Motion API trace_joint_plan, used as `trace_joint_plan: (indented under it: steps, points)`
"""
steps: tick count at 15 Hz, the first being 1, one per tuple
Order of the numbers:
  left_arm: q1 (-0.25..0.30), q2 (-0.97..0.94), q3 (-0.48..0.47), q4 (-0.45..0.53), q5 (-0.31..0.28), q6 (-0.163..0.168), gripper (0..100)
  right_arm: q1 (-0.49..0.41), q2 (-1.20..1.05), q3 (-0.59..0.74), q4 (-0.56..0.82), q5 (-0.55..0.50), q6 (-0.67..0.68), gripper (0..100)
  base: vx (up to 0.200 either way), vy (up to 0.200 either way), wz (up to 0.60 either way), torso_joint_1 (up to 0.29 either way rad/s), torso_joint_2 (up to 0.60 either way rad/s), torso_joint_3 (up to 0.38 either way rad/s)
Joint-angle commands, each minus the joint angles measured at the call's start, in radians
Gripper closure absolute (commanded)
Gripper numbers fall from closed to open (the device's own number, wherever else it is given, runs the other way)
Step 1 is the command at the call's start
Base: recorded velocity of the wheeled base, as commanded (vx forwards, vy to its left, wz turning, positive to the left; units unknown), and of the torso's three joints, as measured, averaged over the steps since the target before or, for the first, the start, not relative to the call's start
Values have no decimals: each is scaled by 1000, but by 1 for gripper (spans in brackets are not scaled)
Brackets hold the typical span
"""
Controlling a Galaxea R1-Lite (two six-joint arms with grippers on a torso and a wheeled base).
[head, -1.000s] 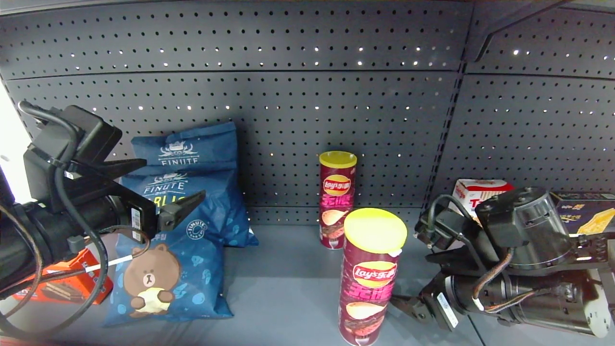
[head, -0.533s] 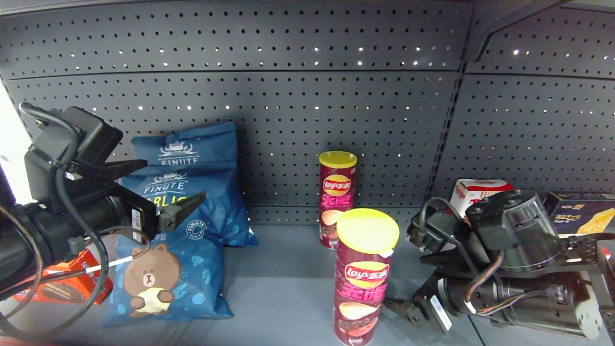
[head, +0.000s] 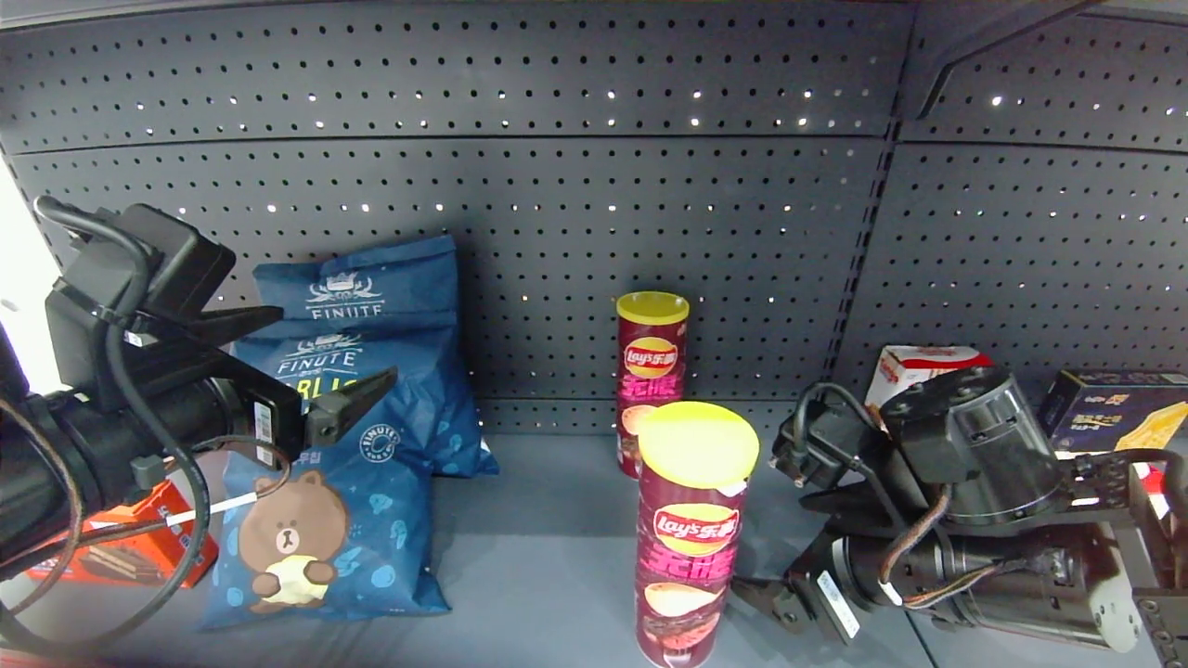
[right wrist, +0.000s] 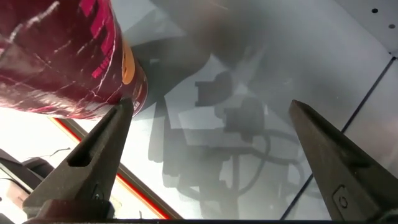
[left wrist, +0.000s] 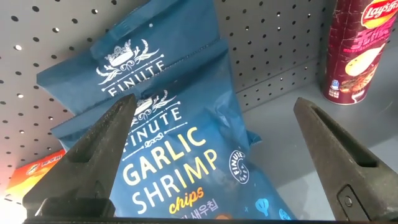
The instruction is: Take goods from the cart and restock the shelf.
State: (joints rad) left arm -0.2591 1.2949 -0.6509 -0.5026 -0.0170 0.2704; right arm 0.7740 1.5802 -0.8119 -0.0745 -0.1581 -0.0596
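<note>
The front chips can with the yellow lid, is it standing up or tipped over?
Upright: the front chips can stands on its base on the shelf, lid on top.

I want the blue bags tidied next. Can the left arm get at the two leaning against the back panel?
Probably yes: the left pincer is open and points straight at the leaning blue bags, with nothing between them.

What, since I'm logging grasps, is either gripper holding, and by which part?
Nothing is held: left gripper open near the bags; right gripper open, the can beside one finger.
</note>
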Motion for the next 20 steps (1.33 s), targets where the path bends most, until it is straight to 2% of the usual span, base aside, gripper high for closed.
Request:
trace_joint_plan:
  steps: [1,20]
  points:
    - [0,0,0,-1,0,0,0,-1,11,-10,-1,0,0,0,0,0,0,0,0,0]
    - [1,0,7,-1,0,0,0,7,43,-18,-15,0,-3,0,0,0,0,0,0,0]
